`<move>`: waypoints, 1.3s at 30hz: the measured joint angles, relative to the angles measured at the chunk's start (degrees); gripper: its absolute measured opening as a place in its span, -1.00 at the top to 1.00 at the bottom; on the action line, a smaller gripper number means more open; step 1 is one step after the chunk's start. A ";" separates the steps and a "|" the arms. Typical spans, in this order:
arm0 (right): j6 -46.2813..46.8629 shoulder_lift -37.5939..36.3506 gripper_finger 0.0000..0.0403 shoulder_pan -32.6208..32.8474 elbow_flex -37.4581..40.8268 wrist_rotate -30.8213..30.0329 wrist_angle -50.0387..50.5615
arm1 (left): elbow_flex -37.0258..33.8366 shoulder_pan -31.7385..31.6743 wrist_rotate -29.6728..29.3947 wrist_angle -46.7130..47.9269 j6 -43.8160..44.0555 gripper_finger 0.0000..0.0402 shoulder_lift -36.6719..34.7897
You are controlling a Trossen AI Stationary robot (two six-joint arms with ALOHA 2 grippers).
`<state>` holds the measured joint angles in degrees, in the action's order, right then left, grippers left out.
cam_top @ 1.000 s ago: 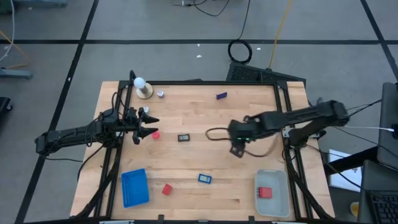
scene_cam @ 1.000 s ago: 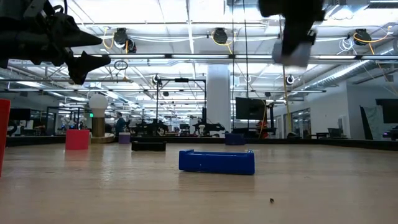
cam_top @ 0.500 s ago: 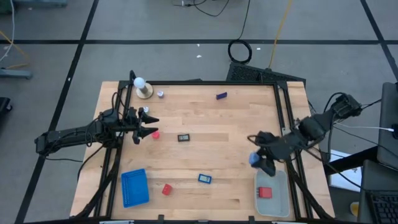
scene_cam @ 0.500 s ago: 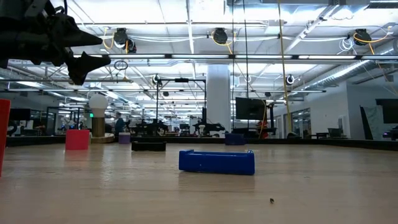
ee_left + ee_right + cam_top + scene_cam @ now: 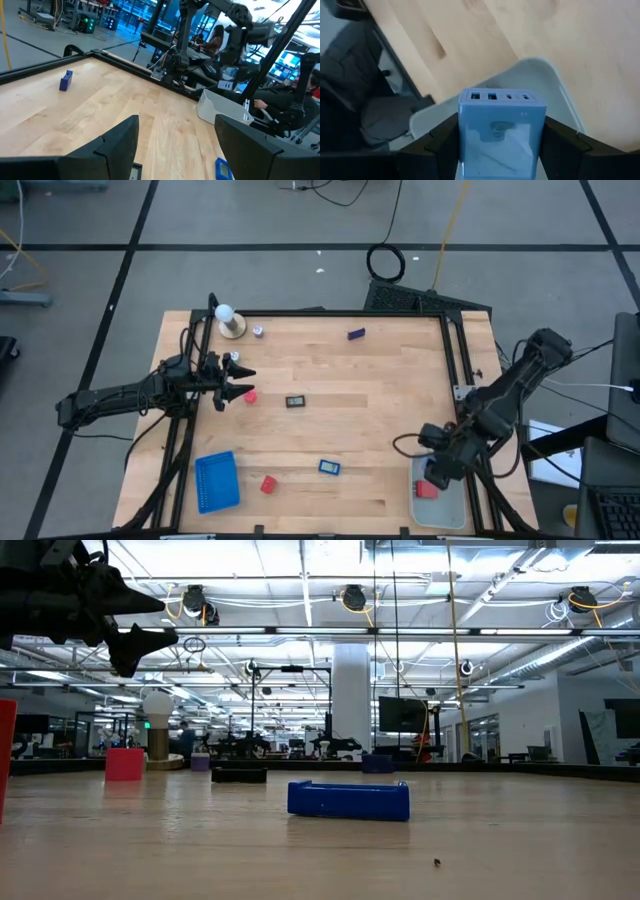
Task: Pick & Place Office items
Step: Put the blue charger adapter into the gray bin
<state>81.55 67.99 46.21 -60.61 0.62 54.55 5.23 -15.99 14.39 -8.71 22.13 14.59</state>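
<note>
The right gripper (image 5: 501, 150), clamped on a pale-blue charger block (image 5: 501, 134), hangs over the translucent bin (image 5: 446, 505) at the tabletop's right front corner, so releasing seems next; the left gripper (image 5: 240, 384) waits spread by the left edge.

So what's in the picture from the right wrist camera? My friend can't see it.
The right tool holds a pale-blue charger block with ports along one edge between its dark fingers. Just beyond it are the pale bin and the wooden table.
</note>
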 joint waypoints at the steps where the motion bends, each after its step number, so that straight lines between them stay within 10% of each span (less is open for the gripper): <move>1: 0.90 0.00 -0.01 0.62 0.97 0.63 -0.75 | 0.00 0.00 0.00 0.00 0.07 -0.29 0.00; 32: 6.22 -0.02 -0.01 3.41 16.19 0.99 -15.05 | 0.00 0.00 -1.55 -0.04 0.12 -0.29 0.00; 39: 6.02 -0.02 -0.51 3.41 16.19 0.82 -17.13 | 0.00 0.00 -2.47 -0.04 -0.39 -0.29 0.00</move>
<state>87.57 67.96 49.63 -44.42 1.43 37.42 5.23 -15.99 11.92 -8.75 21.74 14.59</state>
